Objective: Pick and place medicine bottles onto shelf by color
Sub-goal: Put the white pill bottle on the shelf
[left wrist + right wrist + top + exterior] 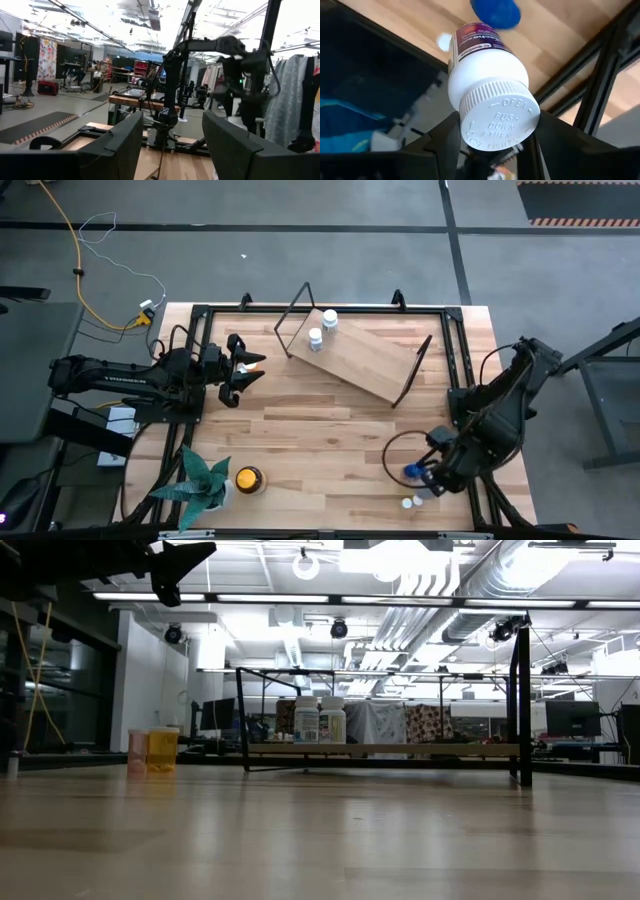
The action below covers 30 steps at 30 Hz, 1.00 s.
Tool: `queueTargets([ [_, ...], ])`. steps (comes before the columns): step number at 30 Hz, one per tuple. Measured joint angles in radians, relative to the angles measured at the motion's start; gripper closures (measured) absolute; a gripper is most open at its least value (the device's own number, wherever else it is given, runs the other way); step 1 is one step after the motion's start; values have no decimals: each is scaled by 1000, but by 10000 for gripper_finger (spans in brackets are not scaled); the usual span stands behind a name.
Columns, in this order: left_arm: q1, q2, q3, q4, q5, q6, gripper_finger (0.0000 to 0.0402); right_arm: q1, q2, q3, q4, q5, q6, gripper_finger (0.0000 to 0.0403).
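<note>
High view | R pincer pinching white bottle, table's near-right corner | L pincer spread, raised

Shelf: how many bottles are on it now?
2. One white bottle stands at the shelf end nearer the left arm; the second white bottle stands right beside it. The low view shows no more there.

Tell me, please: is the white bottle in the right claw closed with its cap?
Closed. In the right wrist view the ribbed white cap sits on the white bottle, held between the right claw's fingers.
</note>
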<state>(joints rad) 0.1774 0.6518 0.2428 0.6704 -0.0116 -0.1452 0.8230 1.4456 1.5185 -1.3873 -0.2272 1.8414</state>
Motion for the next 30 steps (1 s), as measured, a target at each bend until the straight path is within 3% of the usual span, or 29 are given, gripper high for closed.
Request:
queueTargets([
  [5, 0, 0, 0, 0, 0, 0, 208, -56, 0, 105, -60, 146, -97, 200],
  [12, 0, 0, 0, 0, 0, 9, 208, -215, 0, 155, -8, 367, -468, 199],
  [20, 0, 0, 0, 0, 0, 9, 208, -516, 0, 165, 28, 421, -873, 199],
  [30, 0, 0, 0, 0, 0, 18, 208, -909, 11, 165, -178, 421, -1032, 199],
])
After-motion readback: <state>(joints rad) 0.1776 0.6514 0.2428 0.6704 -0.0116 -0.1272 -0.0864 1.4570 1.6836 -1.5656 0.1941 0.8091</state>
